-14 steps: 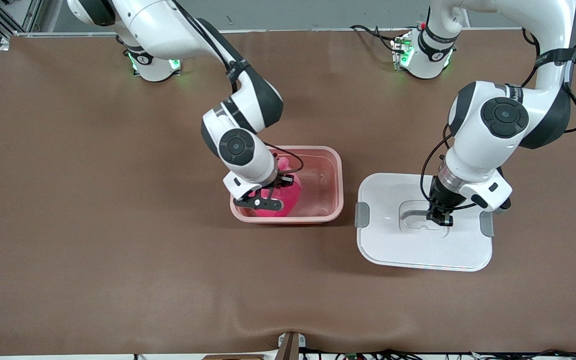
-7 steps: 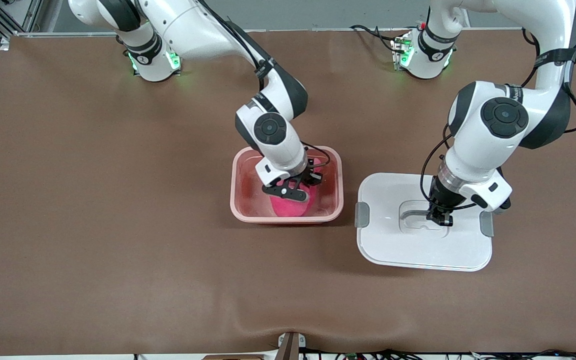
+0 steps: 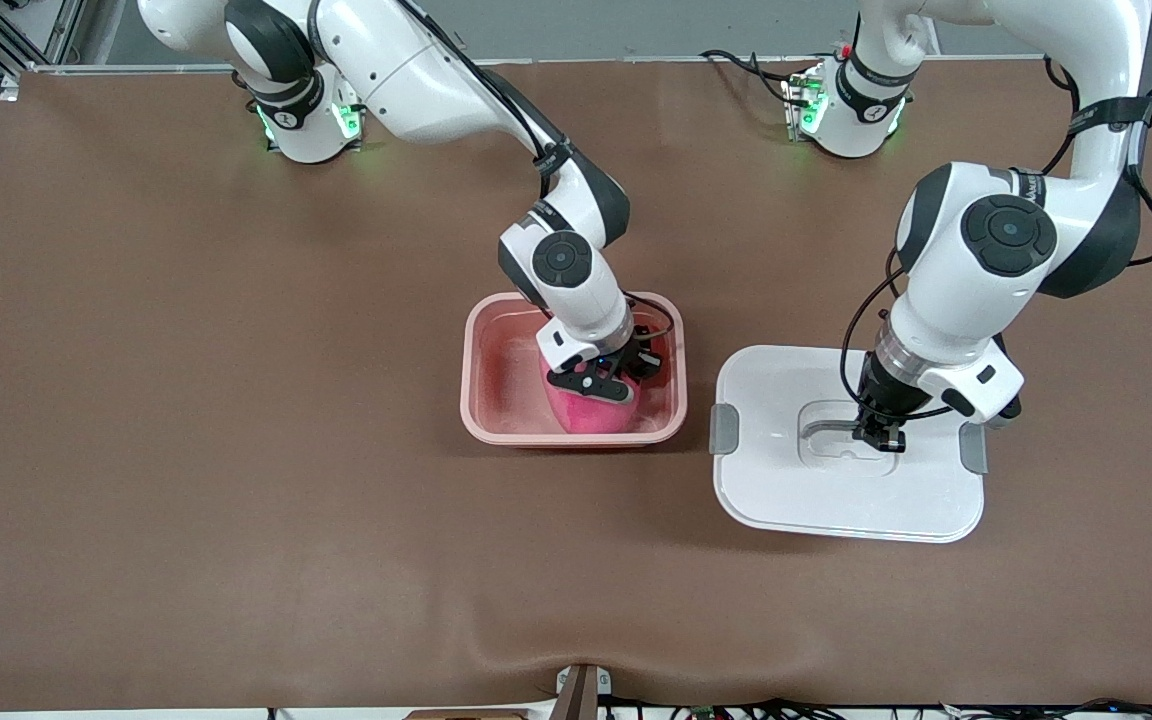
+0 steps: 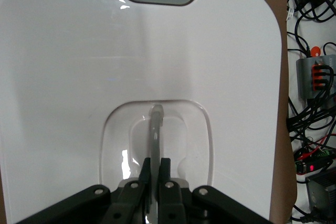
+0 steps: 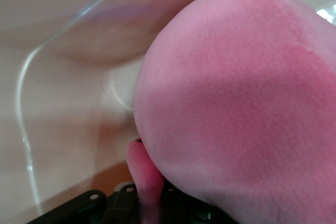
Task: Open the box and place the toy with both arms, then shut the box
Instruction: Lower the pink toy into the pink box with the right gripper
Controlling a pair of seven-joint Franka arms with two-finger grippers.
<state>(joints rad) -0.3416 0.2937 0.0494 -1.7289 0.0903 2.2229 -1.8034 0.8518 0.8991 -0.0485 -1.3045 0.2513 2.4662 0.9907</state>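
Placing step. Right tool (image 3: pixel 604 385), clamped on the toy (image 3: pixel 591 412), is down inside the open box (image 3: pixel 476 375). Left tool (image 3: pixel 881 432) pinches the lid (image 3: pixel 786 490) handle, holding the lid up beside the box. Next, likely: release toy, withdraw, bring lid over.

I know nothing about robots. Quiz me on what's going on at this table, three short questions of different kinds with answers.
1. True or false: the white lid sits on the pink box.
2. Multiple choice: what is the right hand shut on? A) the lid's handle B) the pink toy C) nothing
3. Fill in: the left hand grips the lid's grey ____.

Key:
1. False. The lid is held up in the air beside the open box, toward the left arm's end.
2. B. It holds the toy inside the box.
3. Handle, in the lid's recessed centre.
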